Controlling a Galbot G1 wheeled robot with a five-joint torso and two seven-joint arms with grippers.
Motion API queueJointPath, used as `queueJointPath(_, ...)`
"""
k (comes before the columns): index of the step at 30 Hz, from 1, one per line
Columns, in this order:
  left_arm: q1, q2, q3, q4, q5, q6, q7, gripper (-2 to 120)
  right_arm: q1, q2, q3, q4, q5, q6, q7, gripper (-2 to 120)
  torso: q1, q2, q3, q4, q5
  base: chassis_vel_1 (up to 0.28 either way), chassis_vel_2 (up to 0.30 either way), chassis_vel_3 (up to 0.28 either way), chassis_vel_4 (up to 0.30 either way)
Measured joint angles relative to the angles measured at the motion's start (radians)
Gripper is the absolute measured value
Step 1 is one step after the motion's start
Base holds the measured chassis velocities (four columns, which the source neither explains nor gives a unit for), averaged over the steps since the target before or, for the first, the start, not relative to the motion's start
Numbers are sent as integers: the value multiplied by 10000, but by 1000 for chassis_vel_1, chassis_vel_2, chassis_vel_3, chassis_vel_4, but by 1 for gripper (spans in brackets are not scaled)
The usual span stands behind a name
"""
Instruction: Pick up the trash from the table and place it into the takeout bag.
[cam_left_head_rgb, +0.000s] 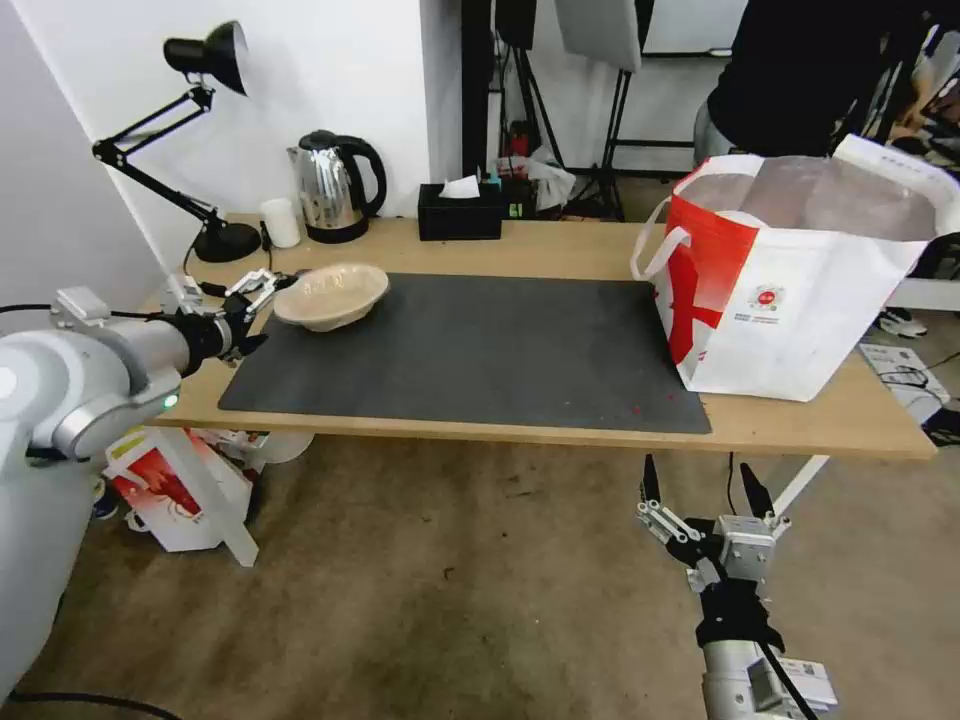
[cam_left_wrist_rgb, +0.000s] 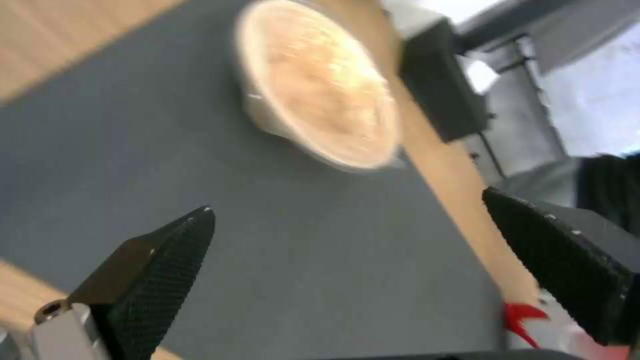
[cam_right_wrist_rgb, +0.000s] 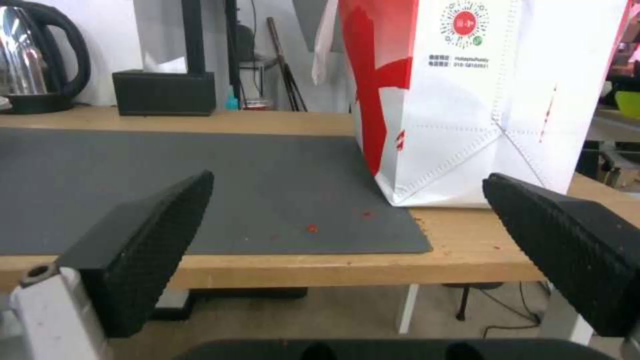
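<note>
Everything here arranges itself around the dark grey mat (cam_left_head_rgb: 470, 350) on the table (cam_left_head_rgb: 560, 250). The beige pulp bowl (cam_left_head_rgb: 333, 294) sits on the mat's far left corner, apparently tipped a little. The left gripper (cam_left_head_rgb: 262, 292) hovers just off that corner beside the bowl's rim, fingers spread wide with nothing between them. From the wrist, the bowl (cam_left_wrist_rgb: 320, 85) lies ahead of the open fingertips (cam_left_wrist_rgb: 170, 250), not yet between them, so I judge this to be an approach to a rim grasp.

The takeout bag (cam_left_head_rgb: 800, 280) stands upright on the mat's right edge, mouth gaping, ready to receive.

The right gripper (cam_left_head_rgb: 705, 490) waits below the mat's near right corner, under the table's edge, fingers also apart and empty, out of the way.
</note>
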Motion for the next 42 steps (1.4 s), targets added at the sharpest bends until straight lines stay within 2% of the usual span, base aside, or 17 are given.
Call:
queueJointPath(16,-361,103,170,869,284,17,77,100,-1,0,0,0,0,0,0,100,-1,3,-1,-3,3,0,0,0,0)
queueJointPath(26,-414,-212,267,1398,803,123,295,100,-1,0,0,0,0,0,0,100,-1,3,-1,2,2,0,0,0,0)
queueJointPath(30,-626,-315,431,1729,895,159,415,100,0,0,-1,0,-1,0,0,100,-1,3,-1,-1,1,0,0,0,0)
queueJointPath(38,-1610,-595,1265,2633,1131,211,629,100,-1,0,0,0,-1,0,0,100,0,2,-1,-1,2,0,0,0,0)
queueJointPath(42,-1972,-804,1548,2826,1196,259,639,100,-1,0,0,0,-1,0,0,100,0,2,-1,-1,3,0,0,0,0)
